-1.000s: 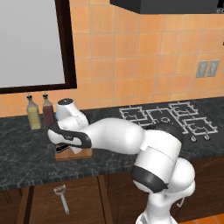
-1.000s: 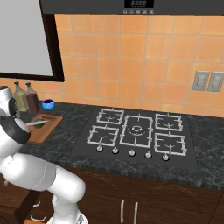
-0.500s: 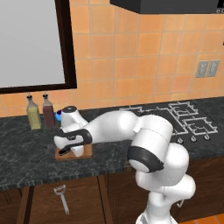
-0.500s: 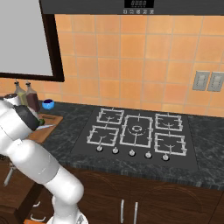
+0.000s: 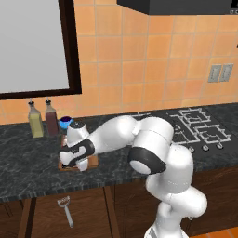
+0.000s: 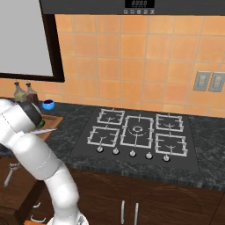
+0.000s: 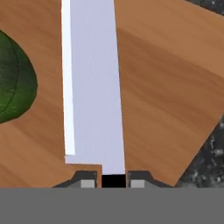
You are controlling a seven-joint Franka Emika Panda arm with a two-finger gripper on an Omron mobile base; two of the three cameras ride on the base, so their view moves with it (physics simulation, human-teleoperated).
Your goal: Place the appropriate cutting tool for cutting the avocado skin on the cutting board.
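Knife held low over the board, near the counter's front edge

The cutting board (image 7: 175,87) sits by the front lip of the dark counter (image 5: 28,167), with bottles (image 5: 42,118) and a blue bowl (image 5: 65,122) close behind it, so it's tight back there. The arm reaches far left and bends down, gripper (image 5: 74,160) pinching the knife (image 7: 94,83) by its black handle. The blade runs lengthwise straight away from the fingers across the wood, with the avocado (image 7: 13,83) just beside it.

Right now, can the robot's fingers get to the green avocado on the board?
Probably not yet. The fingers are shut on the knife, so they have no room to grab. The avocado lies uncovered just beside the blade on the cutting board.
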